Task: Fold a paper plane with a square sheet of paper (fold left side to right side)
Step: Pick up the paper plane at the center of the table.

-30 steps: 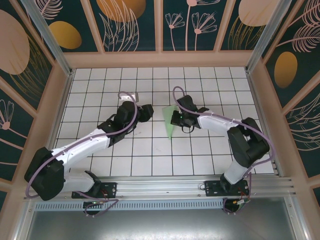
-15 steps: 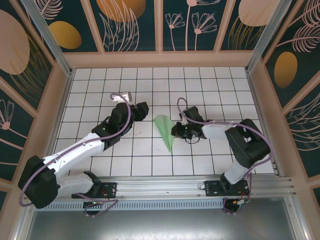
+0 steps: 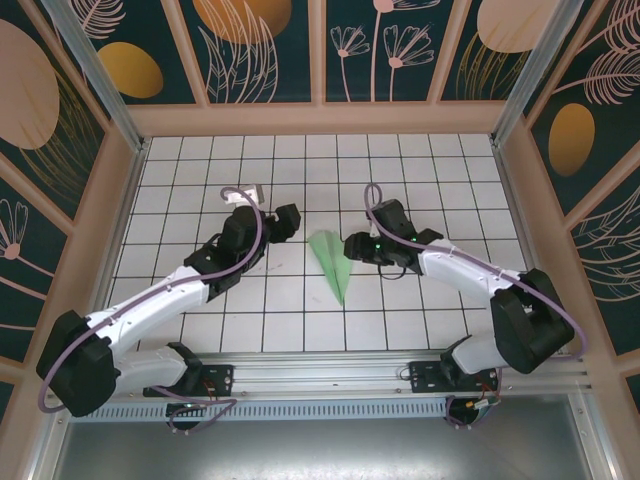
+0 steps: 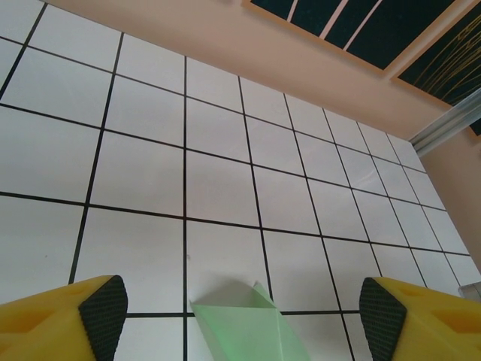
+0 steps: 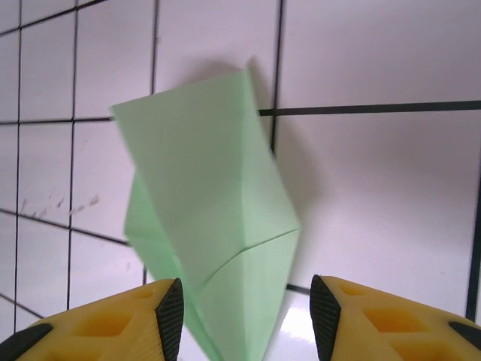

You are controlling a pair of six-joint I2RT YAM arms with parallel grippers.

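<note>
Tiled table [image 3: 400,300] holds paper plane [image 3: 333,262] just beside right pincer [image 3: 352,246].

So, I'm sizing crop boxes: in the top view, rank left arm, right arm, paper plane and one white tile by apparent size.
1. The left arm and right arm: much alike, not ranked apart.
2. The paper plane, longer than a tile.
3. One white tile.

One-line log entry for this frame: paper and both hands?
paper plane: folded dart, lying on table | left hand: open, off it | right hand: open, by its right edge
</note>
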